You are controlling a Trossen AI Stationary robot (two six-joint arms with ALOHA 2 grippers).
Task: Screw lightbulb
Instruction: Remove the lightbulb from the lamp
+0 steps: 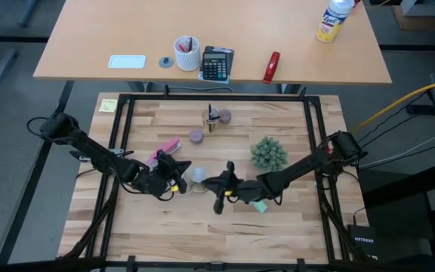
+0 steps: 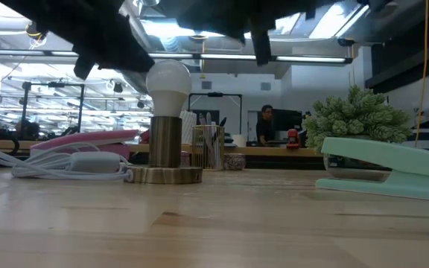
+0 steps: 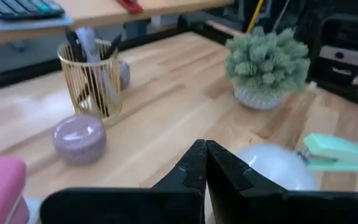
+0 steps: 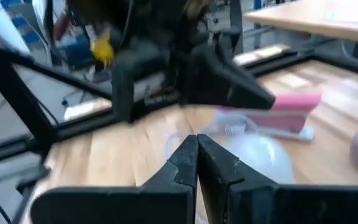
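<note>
I am hovering my clenched left gripper [image 1: 181,176] and clenched right gripper [image 1: 211,183] either side of the frosted-white rounded lightbulb [image 2: 168,79], gripping nothing.

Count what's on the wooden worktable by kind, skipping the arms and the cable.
Staplers: 2, a pink stapler and a mint stapler
Purple pots: 2
Plant: 1
Pen cup: 1
Lightbulb: 1
Socket: 1
Sticky note: 1
Total: 9
</note>
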